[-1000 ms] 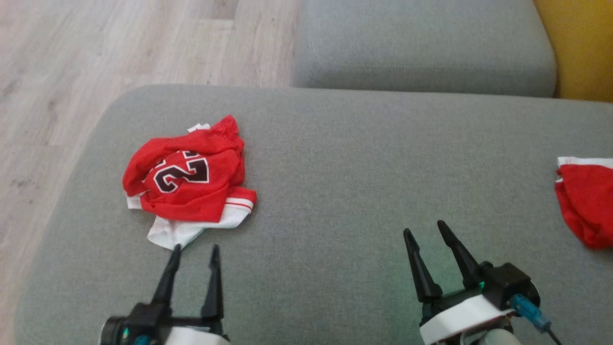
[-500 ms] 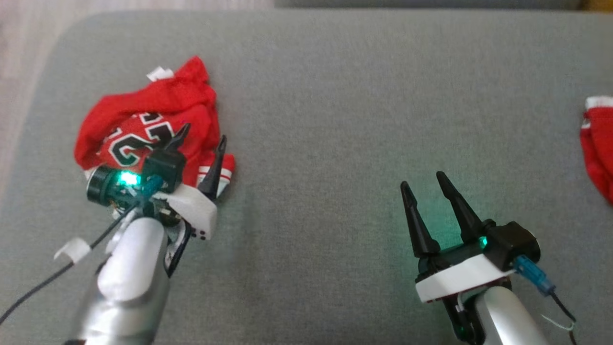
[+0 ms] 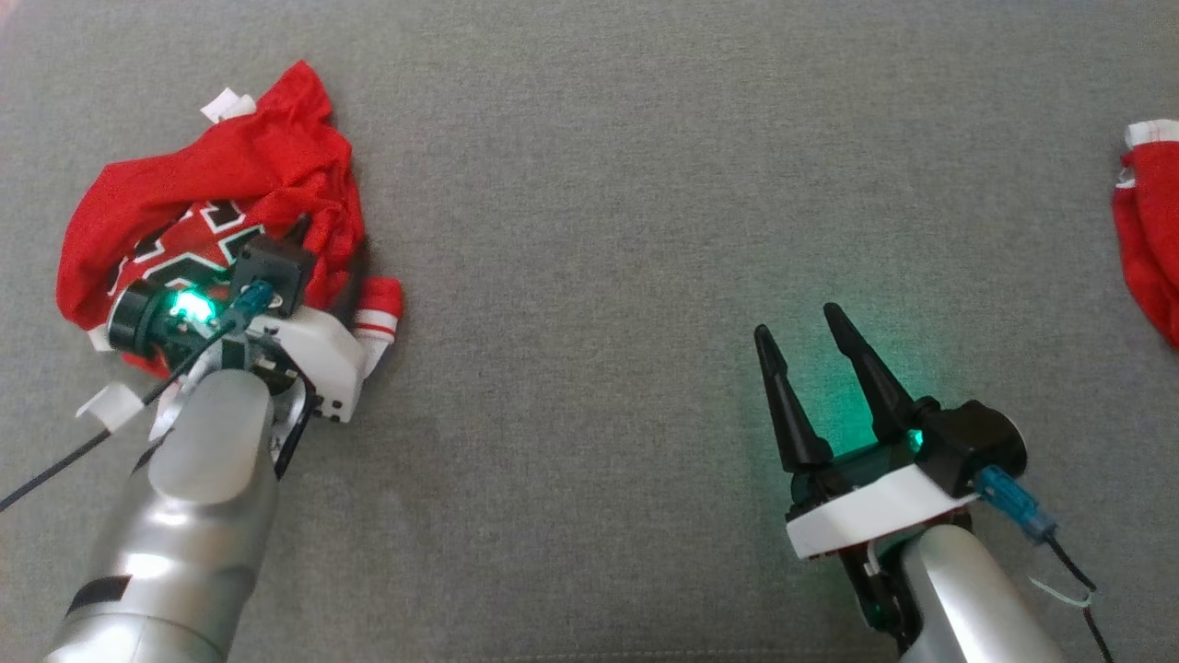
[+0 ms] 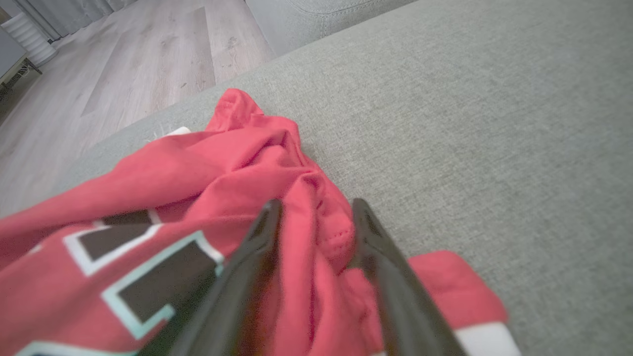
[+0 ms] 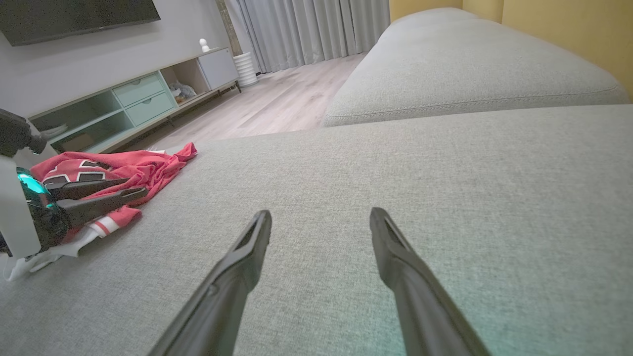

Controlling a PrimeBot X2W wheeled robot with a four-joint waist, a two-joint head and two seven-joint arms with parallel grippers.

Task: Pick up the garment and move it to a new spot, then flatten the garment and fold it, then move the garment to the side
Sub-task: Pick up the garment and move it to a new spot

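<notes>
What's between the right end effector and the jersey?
Bare grey cushion. In the head view, nothing lies between the right end effector and the jersey. The right wrist view shows the same bare stretch.

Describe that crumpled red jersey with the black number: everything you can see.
The crumpled red jersey looks like soft knit cloth, with a black number outlined in white, white trim with a red stripe at one edge and a small white tag. It lies bunched in folds near the left end of the grey fabric cushion. The left gripper is pressed into it, its dark fingers apart on either side of one raised fold.
</notes>
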